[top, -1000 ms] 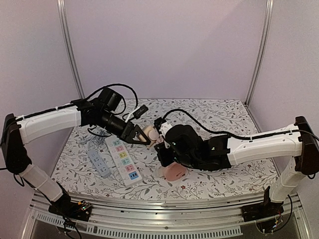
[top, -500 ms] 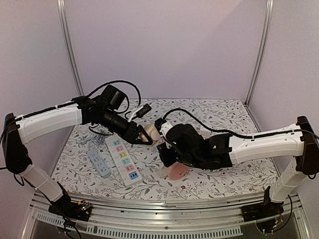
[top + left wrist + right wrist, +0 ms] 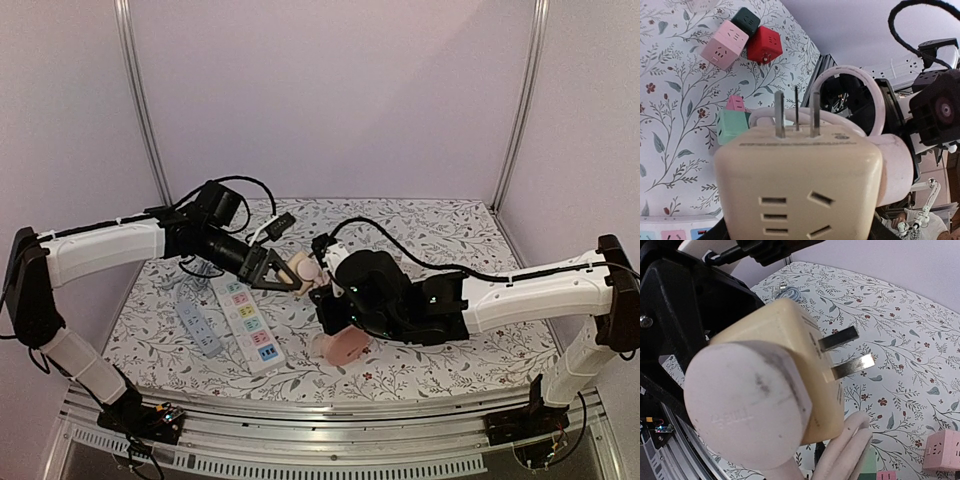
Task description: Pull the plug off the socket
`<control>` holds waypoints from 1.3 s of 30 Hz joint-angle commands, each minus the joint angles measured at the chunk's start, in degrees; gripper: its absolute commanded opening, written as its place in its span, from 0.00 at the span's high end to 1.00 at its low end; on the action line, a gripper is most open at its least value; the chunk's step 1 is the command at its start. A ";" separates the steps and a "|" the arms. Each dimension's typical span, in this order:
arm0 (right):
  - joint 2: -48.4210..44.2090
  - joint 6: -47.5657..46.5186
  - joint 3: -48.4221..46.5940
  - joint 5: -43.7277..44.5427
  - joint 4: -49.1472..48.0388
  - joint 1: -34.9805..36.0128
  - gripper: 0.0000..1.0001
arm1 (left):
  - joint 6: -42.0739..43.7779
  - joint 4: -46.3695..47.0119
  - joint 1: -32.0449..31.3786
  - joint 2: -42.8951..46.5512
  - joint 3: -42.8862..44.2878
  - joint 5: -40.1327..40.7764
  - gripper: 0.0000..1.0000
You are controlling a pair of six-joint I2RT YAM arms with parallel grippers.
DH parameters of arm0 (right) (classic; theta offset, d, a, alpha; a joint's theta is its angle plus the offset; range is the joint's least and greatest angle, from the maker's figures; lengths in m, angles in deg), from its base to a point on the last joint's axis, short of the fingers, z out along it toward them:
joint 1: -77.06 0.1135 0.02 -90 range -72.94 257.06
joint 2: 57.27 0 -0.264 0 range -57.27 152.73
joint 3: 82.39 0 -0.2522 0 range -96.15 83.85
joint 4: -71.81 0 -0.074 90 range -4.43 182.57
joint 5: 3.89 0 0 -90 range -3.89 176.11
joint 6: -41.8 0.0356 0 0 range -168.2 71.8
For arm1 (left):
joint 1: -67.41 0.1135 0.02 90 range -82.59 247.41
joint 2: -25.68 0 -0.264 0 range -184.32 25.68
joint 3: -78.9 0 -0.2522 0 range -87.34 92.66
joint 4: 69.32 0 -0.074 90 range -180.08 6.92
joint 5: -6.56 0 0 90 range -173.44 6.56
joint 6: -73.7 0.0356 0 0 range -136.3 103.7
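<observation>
A cream cube socket [image 3: 297, 267] hangs above the table, and my left gripper [image 3: 282, 272] is shut on it. In the left wrist view the socket [image 3: 800, 180] fills the frame, its own metal prongs [image 3: 795, 114] pointing up. A round pink plug [image 3: 894, 167] sits pushed into its right face. My right gripper [image 3: 322, 290] is shut on that plug [image 3: 742, 412], which presses flat against the socket [image 3: 790, 332]. Its fingers are hidden behind the plug. The plug's pink cable [image 3: 846, 450] loops below.
A white power strip [image 3: 248, 322] and a grey one [image 3: 198, 327] lie on the floral table at the left. Pink [image 3: 725, 44], red [image 3: 764, 44], dark green [image 3: 746, 20] and teal [image 3: 732, 125] cube sockets sit on the cloth. A pink bundle [image 3: 340, 346] hangs under the right arm.
Both arms have shifted slightly, the left wrist turning a little. The socket and plug stay joined and both grips hold.
</observation>
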 commanded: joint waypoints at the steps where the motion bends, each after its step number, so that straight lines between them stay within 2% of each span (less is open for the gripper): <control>1: -0.64 2.05 1.77 3.06 3.95 -0.79 1.00 | -0.91 3.46 2.26 1.90 0.19 -5.50 1.00; 6: -3.68 1.74 0.72 3.84 4.96 -0.80 1.00 | 3.54 -5.88 2.54 0.17 2.55 11.26 1.00; 8: -5.63 1.20 -0.27 3.71 5.41 -0.80 1.00 | 4.49 -10.59 2.42 -1.64 4.07 22.89 1.00; 10: -7.28 0.58 -1.03 3.68 5.41 -0.85 1.00 | 5.32 -14.33 2.23 -2.76 5.53 30.71 1.00; 12: -8.58 -0.11 -1.58 3.68 5.44 -0.84 1.00 | 5.72 -15.59 2.03 -2.91 5.85 34.75 1.00; 16: -9.11 -0.83 -2.37 3.62 5.78 -0.85 1.00 | 6.16 -15.88 2.30 -2.82 6.00 36.10 1.00; 22: -8.22 0.00 -1.37 3.51 5.80 -0.84 1.00 | 4.73 -12.46 3.63 -2.81 5.35 25.60 1.00; 27: -8.63 0.62 -0.77 3.83 5.79 -0.80 1.00 | 4.28 -12.92 4.04 -3.55 5.17 29.20 1.00; 30: -8.51 0.34 -1.05 3.88 5.56 -0.79 1.00 | 4.39 -14.13 4.04 -5.30 5.46 32.73 0.93; 32: -8.16 0.04 -1.35 3.77 5.34 -0.81 1.00 | 4.53 -14.67 4.00 -7.15 5.75 33.02 0.88; 36: -7.86 -0.37 -1.24 3.75 5.02 -0.79 1.00 | 4.71 -14.85 4.04 -10.97 6.66 32.72 0.86; 39: -8.16 -0.47 -0.67 3.73 4.44 -0.82 1.00 | 4.62 -14.93 4.12 -13.23 7.17 32.84 0.77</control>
